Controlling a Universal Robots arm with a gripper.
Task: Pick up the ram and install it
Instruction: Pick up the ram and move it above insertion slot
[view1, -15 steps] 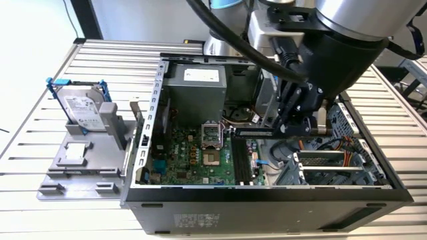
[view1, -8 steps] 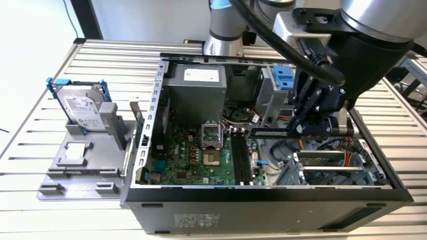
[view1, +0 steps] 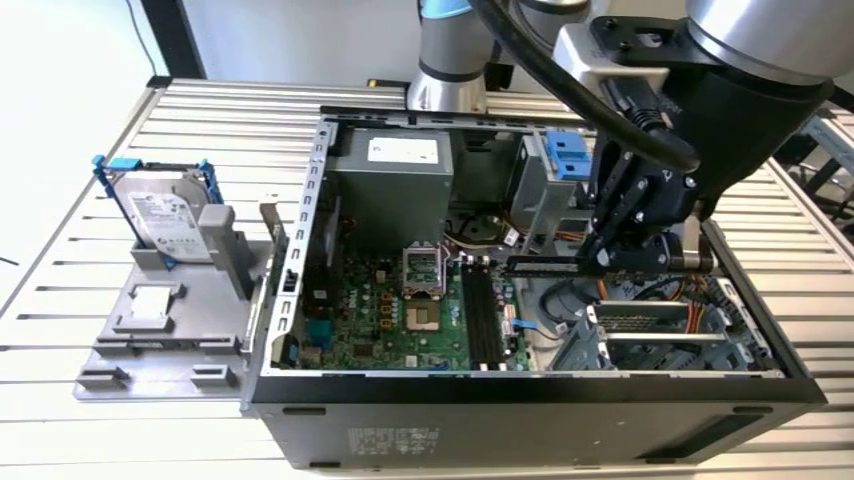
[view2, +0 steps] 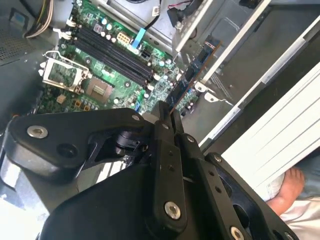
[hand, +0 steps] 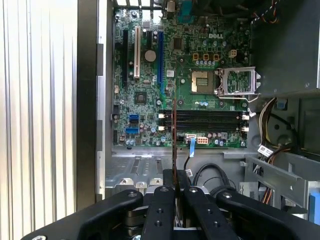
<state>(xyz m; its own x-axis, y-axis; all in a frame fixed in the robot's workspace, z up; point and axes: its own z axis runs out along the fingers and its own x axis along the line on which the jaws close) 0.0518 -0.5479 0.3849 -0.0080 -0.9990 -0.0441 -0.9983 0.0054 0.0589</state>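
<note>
Pinching the ram (view1: 545, 265), hand (view1: 597, 262) above motherboard (view1: 387, 312).

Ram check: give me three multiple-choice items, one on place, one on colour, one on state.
1. Where is the ram? A in the gripper, over the open case; B seated in a slot; C lying on the case floor.
2. What colour is the hard drive's frame? A red; B yellow; C blue.
3. The gripper is: A open; B shut on the ram; C shut on the hard drive.
Answers: 1 A, held over the case in the exterior view. 2 C, blue rails flank it. 3 B, fingers pinch it in both wrist views.
</note>
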